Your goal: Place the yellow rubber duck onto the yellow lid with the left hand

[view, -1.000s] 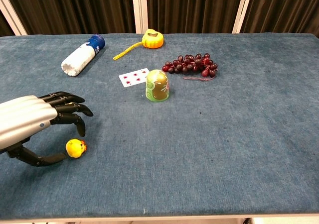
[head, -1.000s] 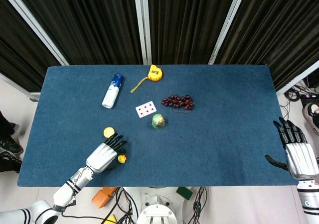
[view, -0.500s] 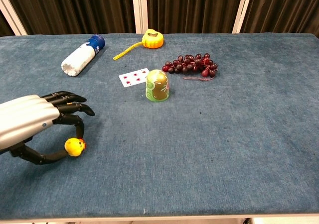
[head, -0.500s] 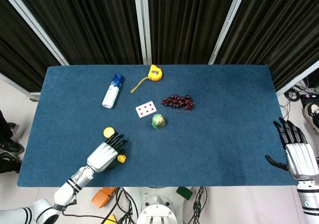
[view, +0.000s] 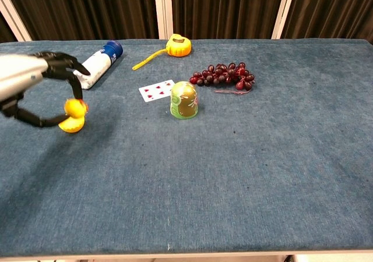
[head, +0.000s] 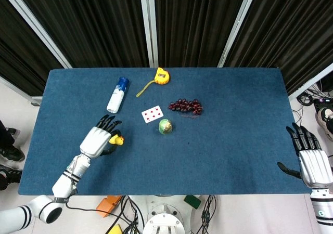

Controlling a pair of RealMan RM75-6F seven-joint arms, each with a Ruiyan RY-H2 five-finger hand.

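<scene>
My left hand (head: 96,140) pinches the small yellow rubber duck (head: 118,139) between thumb and a finger, lifted off the blue table. In the chest view the duck (view: 75,107) hangs from the left hand (view: 26,75) directly over a flat yellow shape, which looks like the yellow lid (view: 71,127). Whether the duck touches it is unclear. The head view hides the lid behind duck and fingers. My right hand (head: 311,160) rests open at the table's front right edge, fingers spread, holding nothing.
A white bottle with a blue cap (head: 117,94) lies behind the left hand. A playing card (head: 152,114), a green doll-shaped figure (head: 165,126), dark grapes (head: 186,106) and a yellow tape measure (head: 162,76) sit mid-table.
The left hand closed on the duck near the front edge, lifted it and carried it away from the edge and slightly left, to where the lid lay. The right hand stayed put.
</scene>
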